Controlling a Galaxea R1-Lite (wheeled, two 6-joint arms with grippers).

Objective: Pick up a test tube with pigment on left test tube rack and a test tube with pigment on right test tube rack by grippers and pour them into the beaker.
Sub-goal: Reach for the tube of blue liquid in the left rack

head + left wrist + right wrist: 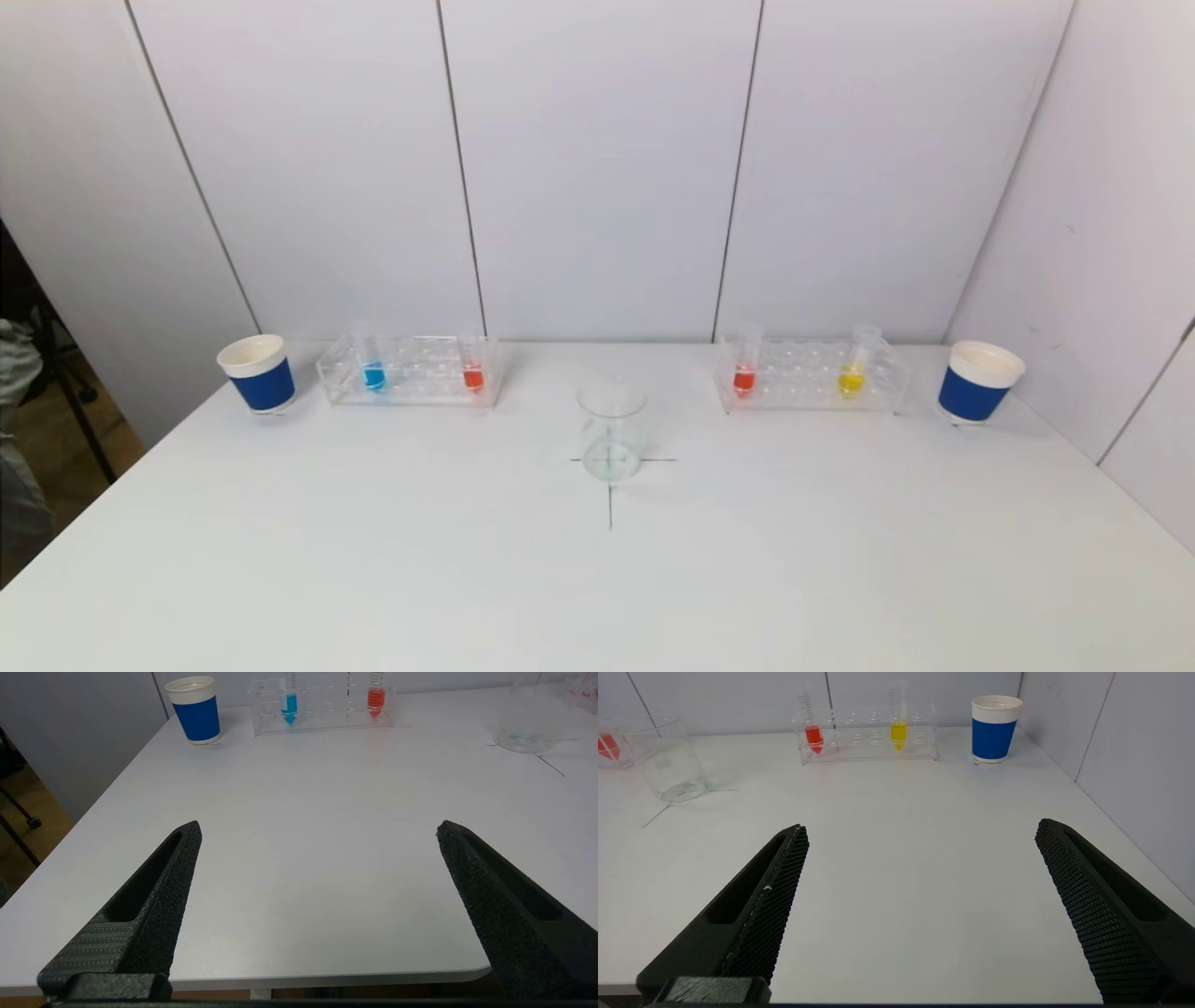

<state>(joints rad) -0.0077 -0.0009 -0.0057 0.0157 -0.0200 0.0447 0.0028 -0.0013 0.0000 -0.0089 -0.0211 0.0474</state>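
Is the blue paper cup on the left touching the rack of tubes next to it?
Apart. The head view shows bare table between the left cup and the left rack; the left wrist view shows the same gap.

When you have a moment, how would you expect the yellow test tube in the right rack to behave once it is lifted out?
The yellow test tube looks slim, clear and smooth, so it may slip in a grip. Its bottom is pointed, so it probably cannot stand outside the right rack. It holds only a little pigment and shows no cap, so it is likely light, yet tilting could spill it.
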